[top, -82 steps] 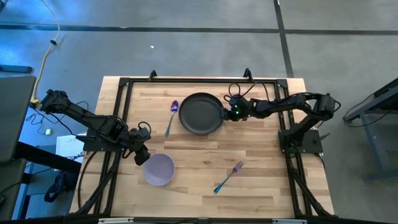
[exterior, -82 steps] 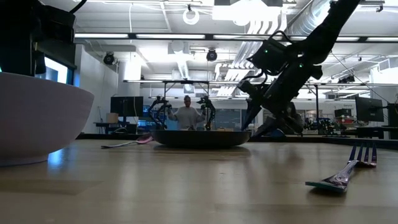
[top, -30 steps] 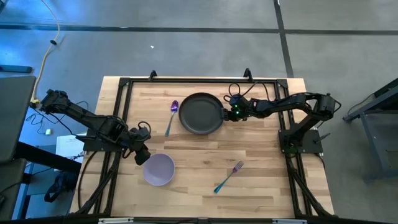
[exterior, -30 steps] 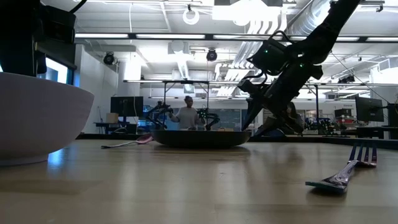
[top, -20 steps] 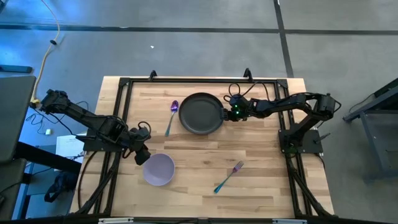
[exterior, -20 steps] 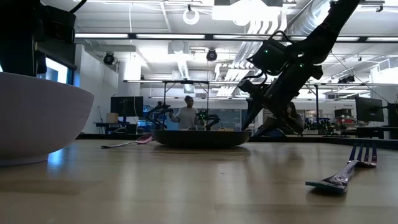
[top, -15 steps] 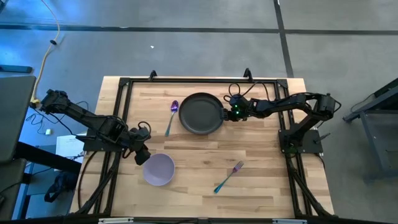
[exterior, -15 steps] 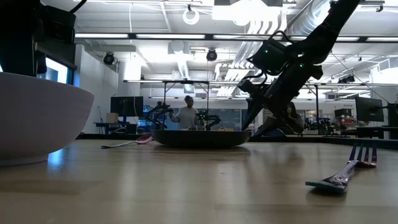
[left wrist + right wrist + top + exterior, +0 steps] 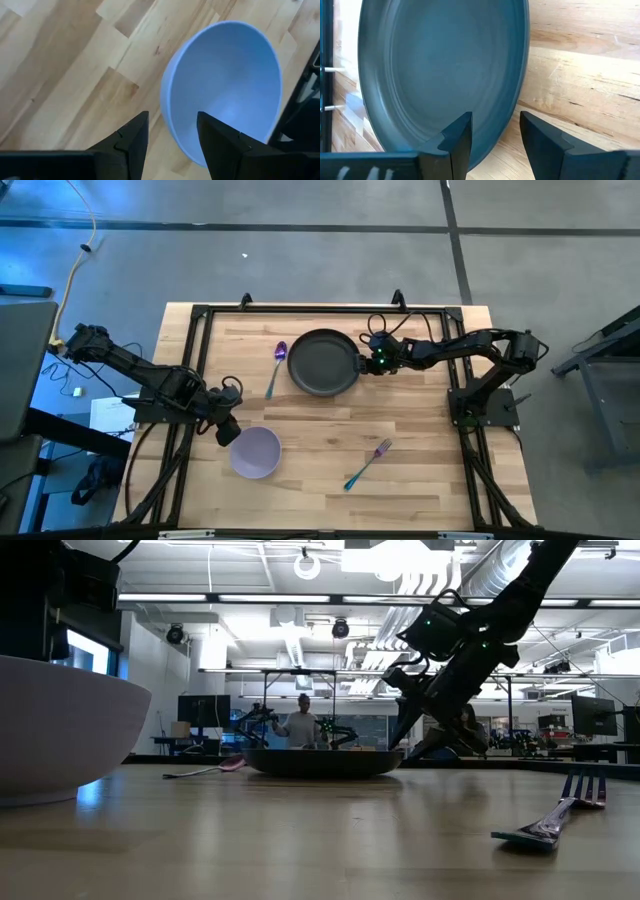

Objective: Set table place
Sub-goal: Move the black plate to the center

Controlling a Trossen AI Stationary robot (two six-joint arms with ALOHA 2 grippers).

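A dark grey plate [image 9: 322, 362] lies flat at the table's far middle. My right gripper [image 9: 366, 360] is open at its right rim [image 9: 517, 107], one finger over the plate and one over the wood [image 9: 495, 132]. The lavender bowl [image 9: 255, 452] stands upright near the left. My left gripper [image 9: 232, 434] is open at its left rim [image 9: 165, 107], which shows between the fingers [image 9: 172, 135]. The purple-headed spoon [image 9: 275, 368] lies left of the plate. The teal-handled fork [image 9: 367, 464] lies at the near middle.
A black metal frame [image 9: 200, 315] runs around the table [image 9: 420, 430]. Bare wood lies between bowl, plate and fork and along the right side. In the low view, a person [image 9: 301, 722] and other robot arms show in the room beyond the far edge.
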